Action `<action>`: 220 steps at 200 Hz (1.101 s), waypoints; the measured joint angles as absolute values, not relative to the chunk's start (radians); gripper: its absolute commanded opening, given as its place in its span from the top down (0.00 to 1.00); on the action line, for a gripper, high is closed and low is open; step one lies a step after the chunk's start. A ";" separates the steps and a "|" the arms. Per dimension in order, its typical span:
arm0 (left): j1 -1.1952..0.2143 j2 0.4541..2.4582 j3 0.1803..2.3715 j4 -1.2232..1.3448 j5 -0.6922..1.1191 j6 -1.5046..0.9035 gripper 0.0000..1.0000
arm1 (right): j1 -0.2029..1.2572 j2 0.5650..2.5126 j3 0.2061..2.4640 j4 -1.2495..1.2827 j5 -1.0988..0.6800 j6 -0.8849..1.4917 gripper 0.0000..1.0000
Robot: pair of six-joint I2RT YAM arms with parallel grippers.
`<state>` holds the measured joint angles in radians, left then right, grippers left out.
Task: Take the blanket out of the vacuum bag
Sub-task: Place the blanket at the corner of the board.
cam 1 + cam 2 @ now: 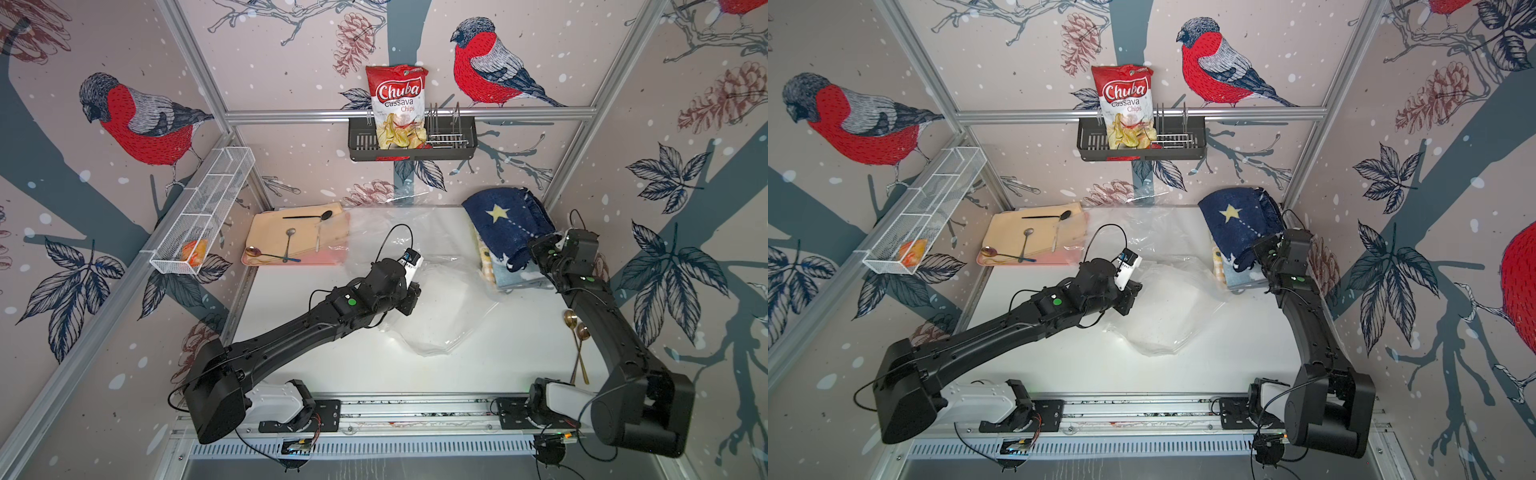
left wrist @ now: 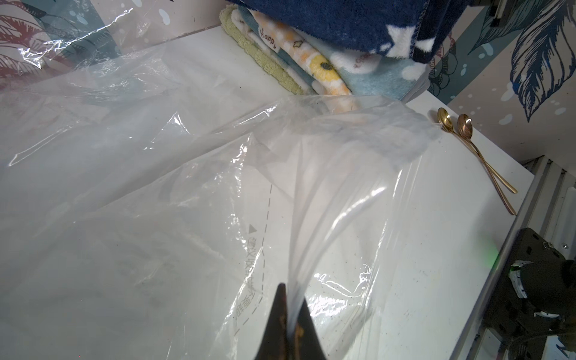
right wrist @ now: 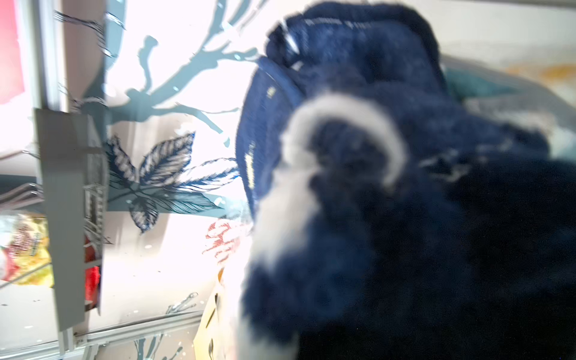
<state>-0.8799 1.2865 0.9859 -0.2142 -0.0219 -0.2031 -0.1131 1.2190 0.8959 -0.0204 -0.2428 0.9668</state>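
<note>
The vacuum bag (image 1: 440, 320) (image 1: 1167, 320) is a crinkly clear plastic sheet spread over the middle of the white table. My left gripper (image 1: 415, 291) (image 2: 291, 299) is shut on a pinched fold of it (image 2: 311, 233), which rises off the table. At the back right, the navy blanket (image 1: 503, 220) (image 1: 1237, 220) with a yellow star lies humped on a stack of folded patterned blankets (image 1: 505, 270) (image 2: 327, 68). My right gripper (image 1: 534, 249) (image 1: 1260, 251) is shut on its near edge. Navy fleece (image 3: 374, 202) fills the right wrist view and hides the fingers. The stack's near edge shows through the plastic.
A pink tray (image 1: 291, 261) with a cloth and several spoons sits at the back left. Two gold spoons (image 1: 577, 332) lie by the right arm. A red chips bag (image 1: 399, 104) stands in a black wall rack, and a white wire basket (image 1: 199, 216) hangs on the left wall.
</note>
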 measured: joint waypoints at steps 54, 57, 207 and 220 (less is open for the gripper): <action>-0.880 1.264 0.986 -0.214 -0.022 -0.205 1.00 | -0.113 1.234 1.093 -0.141 -0.176 0.886 0.98; -0.880 1.264 0.986 -0.214 -0.022 -0.206 1.00 | -0.113 1.230 1.090 -0.146 -0.172 0.882 0.97; -0.880 1.245 0.986 -0.214 -0.040 -0.206 1.00 | 0.076 0.839 0.933 -0.540 0.052 0.703 0.74; -0.880 1.244 0.984 -0.214 -0.059 -0.206 1.00 | 0.195 0.915 0.992 -0.584 0.122 0.677 0.85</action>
<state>-0.8799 1.2438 0.9840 -0.2142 -0.0589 -0.2062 0.1951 0.9154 0.9916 -0.5842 0.1219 0.6765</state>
